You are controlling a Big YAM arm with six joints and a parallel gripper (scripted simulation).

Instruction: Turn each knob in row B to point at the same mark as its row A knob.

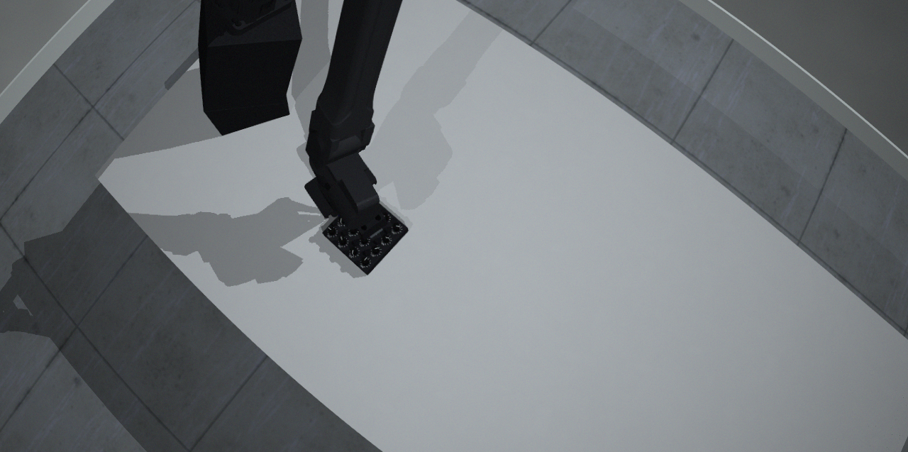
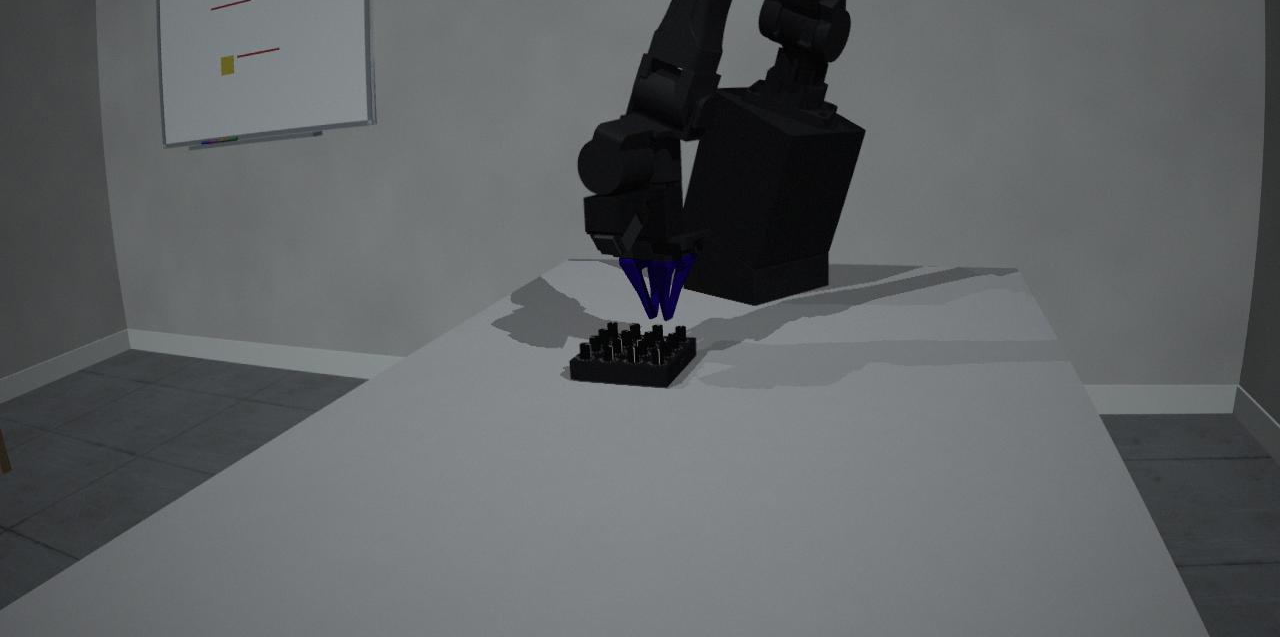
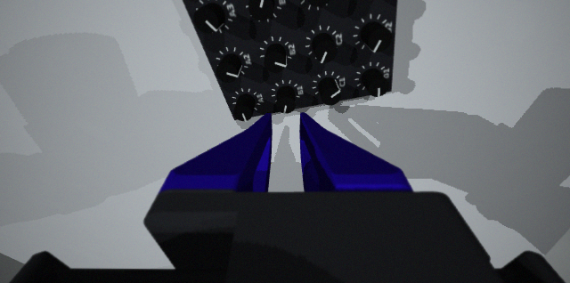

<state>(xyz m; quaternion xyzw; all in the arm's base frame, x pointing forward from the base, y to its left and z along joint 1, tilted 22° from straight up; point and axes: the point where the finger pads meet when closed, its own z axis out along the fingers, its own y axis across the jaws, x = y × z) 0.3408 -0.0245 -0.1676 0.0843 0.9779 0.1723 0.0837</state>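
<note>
Blue tapered gripper fingers (image 2: 637, 285), slightly apart and holding nothing, stand at six o'clock of my black square knob box (image 1: 367, 269) (image 2: 617, 371) (image 3: 295, 26) in wrist view; black round B2 (image 3: 275, 55) seems matched to A2 (image 3: 229, 66), B3 (image 3: 261, 9) remains, B4 unclear.

Pale table (image 1: 571, 226) (image 2: 626, 490) (image 3: 490, 16), black knob box (image 1: 367, 268) (image 2: 617, 371) (image 3: 267, 29), seemingly flat on it

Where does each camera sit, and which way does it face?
Top: high above the table, facing down at the knob box; arm and base show.
Exterior: beyond the table's near end, facing the arm and wall; arm, base, fingers show.
Wrist: on the arm, facing past the blue gripper at the knobs.
Top and exterior share the arm's base.
</note>
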